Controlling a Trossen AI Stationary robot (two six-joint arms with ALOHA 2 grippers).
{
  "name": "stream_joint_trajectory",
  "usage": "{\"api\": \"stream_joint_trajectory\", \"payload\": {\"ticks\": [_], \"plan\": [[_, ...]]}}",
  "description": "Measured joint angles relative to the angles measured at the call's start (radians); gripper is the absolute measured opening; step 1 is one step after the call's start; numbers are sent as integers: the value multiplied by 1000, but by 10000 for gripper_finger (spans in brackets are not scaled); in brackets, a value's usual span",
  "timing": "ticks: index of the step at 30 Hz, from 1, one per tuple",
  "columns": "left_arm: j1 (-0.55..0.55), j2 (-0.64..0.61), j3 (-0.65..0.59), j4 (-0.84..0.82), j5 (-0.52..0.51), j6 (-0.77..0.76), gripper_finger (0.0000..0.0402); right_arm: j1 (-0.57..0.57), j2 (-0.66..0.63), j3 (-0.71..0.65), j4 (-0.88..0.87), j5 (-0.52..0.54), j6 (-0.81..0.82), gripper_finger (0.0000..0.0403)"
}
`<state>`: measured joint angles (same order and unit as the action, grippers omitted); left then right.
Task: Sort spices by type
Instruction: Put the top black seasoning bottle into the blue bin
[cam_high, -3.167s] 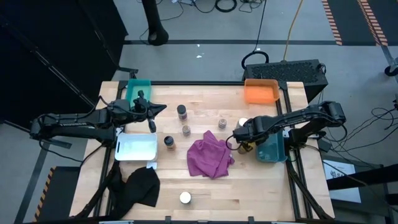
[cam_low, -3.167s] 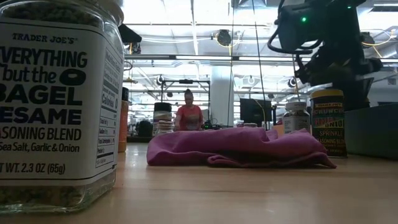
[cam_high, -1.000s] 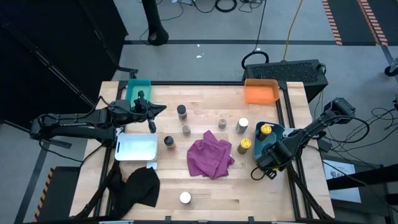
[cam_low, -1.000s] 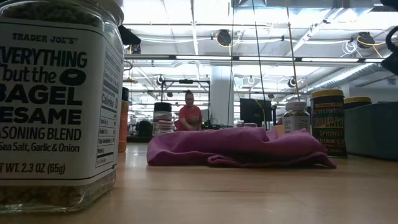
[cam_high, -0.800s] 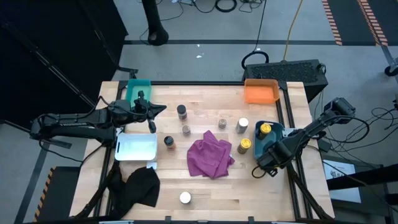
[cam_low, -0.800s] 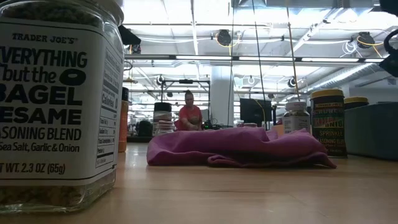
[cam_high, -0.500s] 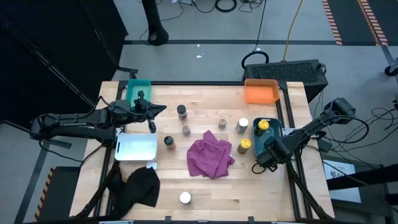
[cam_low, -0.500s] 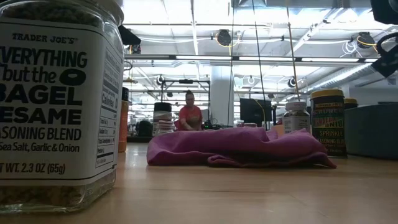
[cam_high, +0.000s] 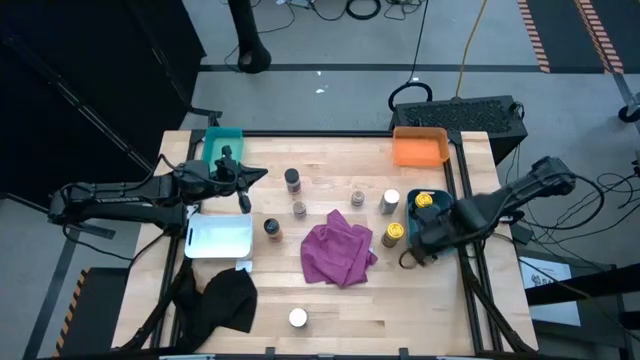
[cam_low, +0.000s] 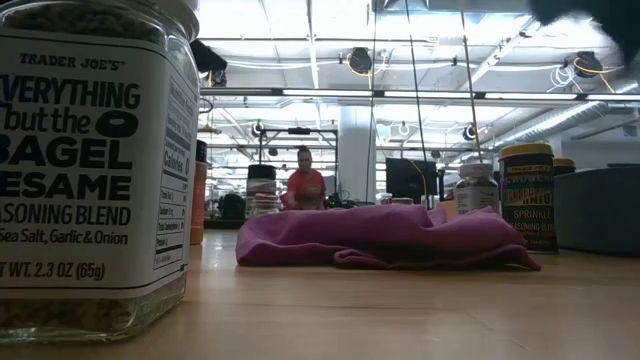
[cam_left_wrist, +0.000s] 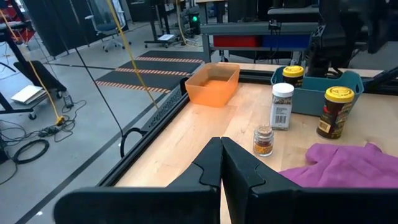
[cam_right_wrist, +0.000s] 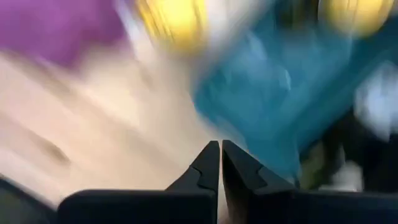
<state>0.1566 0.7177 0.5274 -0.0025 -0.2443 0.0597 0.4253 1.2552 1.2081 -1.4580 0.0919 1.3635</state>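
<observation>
1. High view: found the right gripper low at the right of the frame, over the blue tray and to the right of the yellow-lidded jar on the table. Held nothing; fingers too small here to read. Saw a second yellow-lidded jar already standing in the blue tray. Spotted the white-lidded jar near the tray's left edge, other spice jars above the magenta cloth at centre, and one white-lidded jar alone at lower centre. Left gripper waited at left, above the white tray.

2. Low view: filled the left of the frame with a large seasoning jar; showed the yellow-lidded jar right of the cloth. A person sat far off in the room behind.

3. Left wrist view: fingers pressed together, empty. Orange tray at upper centre, jars to its right.

4. Right wrist view: fingers closed tip to tip on nothing; all else smeared by motion.

5. Judged step: likely reaching for the table's yellow-lidded jar to join its match. Best done by spreading the fingers first, approaching from the open side away from the cloth, gripping the jar mid-body, lifting clear over the tray wall.
</observation>
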Motion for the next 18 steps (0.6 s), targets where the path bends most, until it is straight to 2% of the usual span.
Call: {"api": "stream_joint_trajectory", "payload": {"ticks": [3,5,14,18], "plan": [[0,0,0,7,0,0,8,-77,0,84,141,177,-162,0],[0,0,0,19,0,0,8,-138,0,110,273,211,-327,0],[0,0,0,40,24,-2,8,-356,1,70,714,215,-1052,0],[0,0,0,39,98,-46,8,-433,1,-25,1025,104,-1292,0]]}}
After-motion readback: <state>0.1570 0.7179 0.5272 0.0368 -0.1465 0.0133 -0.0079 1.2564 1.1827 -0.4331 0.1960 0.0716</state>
